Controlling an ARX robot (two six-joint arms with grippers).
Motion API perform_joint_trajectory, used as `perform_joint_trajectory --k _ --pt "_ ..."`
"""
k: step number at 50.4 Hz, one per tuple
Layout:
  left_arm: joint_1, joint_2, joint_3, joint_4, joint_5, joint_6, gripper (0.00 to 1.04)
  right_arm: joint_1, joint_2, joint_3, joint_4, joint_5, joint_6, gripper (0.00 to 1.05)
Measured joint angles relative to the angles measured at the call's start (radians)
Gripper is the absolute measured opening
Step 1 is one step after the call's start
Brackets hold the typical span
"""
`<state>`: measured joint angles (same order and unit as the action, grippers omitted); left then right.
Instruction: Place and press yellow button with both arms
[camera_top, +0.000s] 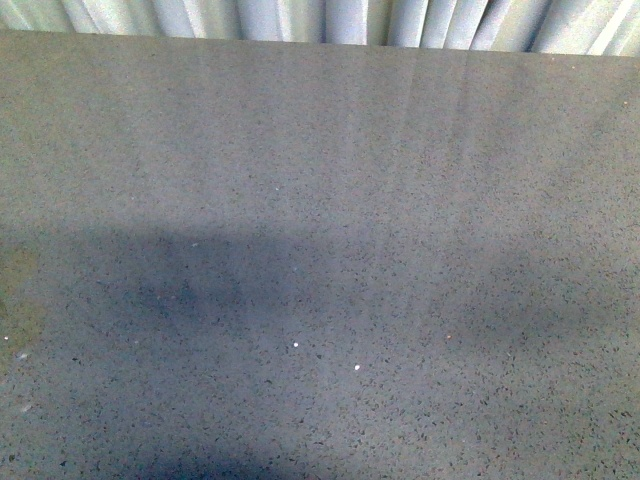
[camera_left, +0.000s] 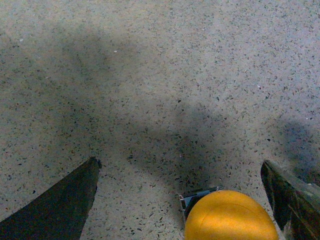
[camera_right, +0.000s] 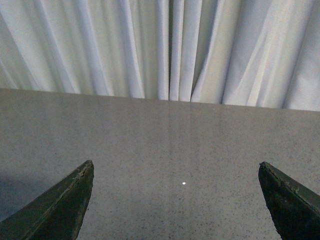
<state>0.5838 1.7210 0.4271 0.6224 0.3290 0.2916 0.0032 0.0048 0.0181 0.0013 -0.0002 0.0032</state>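
Through the left wrist camera we have the yellow button (camera_left: 230, 215), a small push button with a round, glossy orange-yellow domed cap. A corner of its blue-grey square base (camera_left: 197, 197) peeks out from under the dome. It stands on the grey speckled stone-look table (camera_left: 160, 75), and the picture's edge cuts off part of the cap.

The left gripper (camera_left: 180, 161) has its flat dark fingers (camera_left: 60, 205) spread wide and holds nothing. The button sits in the gap between them, back towards the wrist rather than out at the tips. It is much closer to one finger than the other. A thin strip of table shows between the cap and that nearer finger, so we call it just beside, not touching.

Over to the right wrist camera: the right gripper (camera_right: 175, 163) is also wide open, with only bare table between its fingers. It points across the table towards a pale, pleated fabric curtain (camera_right: 170, 50) beyond the far edge.

From the front camera we get the same grey table crossed by soft dark shadows, with the curtain along the top.
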Motion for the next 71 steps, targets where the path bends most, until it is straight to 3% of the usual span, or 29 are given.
perform_joint_trajectory --k 18,38,62,71 --pt "-0.012 0.001 0.0 -0.007 0.0 0.009 0.95 0.0 0.0 0.0 0.0 0.0 0.0 0.96" --pt "-0.027 0.001 -0.008 -0.01 -0.001 0.027 0.33 0.0 0.0 0.0 0.0 0.0 0.0 0.96" --pt "-0.056 -0.135 -0.016 -0.002 -0.043 0.066 0.32 0.0 0.0 0.0 0.0 0.0 0.0 0.96" --pt "-0.156 -0.238 0.005 0.014 -0.088 0.106 0.32 0.0 0.0 0.0 0.0 0.0 0.0 0.96"
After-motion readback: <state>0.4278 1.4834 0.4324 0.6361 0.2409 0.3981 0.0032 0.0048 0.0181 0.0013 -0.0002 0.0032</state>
